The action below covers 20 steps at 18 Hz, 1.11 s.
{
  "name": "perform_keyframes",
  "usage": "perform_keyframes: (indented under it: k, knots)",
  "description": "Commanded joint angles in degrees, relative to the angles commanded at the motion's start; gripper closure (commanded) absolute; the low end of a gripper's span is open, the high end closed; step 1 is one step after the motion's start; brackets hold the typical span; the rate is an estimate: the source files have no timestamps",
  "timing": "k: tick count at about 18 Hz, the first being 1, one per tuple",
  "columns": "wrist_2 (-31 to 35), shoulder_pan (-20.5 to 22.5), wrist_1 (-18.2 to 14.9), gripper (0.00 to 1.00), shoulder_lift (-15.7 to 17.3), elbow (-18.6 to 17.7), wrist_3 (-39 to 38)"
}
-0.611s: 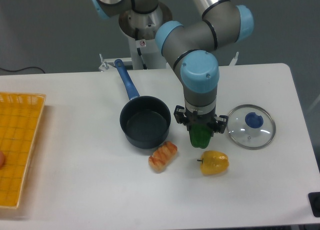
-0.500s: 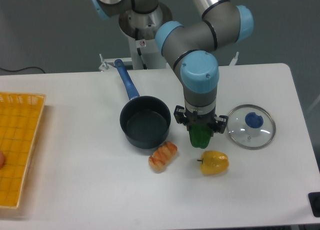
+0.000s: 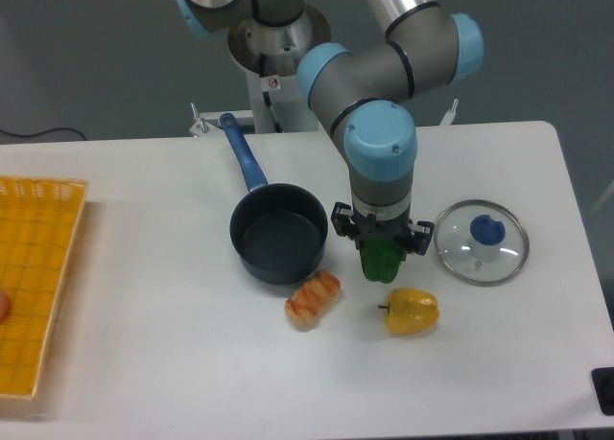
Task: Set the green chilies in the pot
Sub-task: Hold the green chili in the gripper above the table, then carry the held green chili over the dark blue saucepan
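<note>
- Pointing straight down, the gripper has its jaws clenched on the green chilies.
- Arm hangs at 3 o'clock of the pot.

A glass lid with a blue knob lies on the white table. Left of it sit a yellow pepper and a grilled toy food; a yellow basket lies far left.
</note>
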Motion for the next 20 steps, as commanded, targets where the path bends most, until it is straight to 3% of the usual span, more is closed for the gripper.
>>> perform_keyframes:
  k: [3,10,16,20]
  knots:
    - [-2.11,-0.44,0.0,0.43,0.0,-1.14,-2.98]
    - [-2.2,-5.88,0.88,0.43,0.09,-2.46,-6.24]
    - [-2.11,-9.14,0.96,0.43,4.21,-8.52,-6.33]
    - [-2.11,-10.89,0.7,0.43,5.45,-9.31,-6.33]
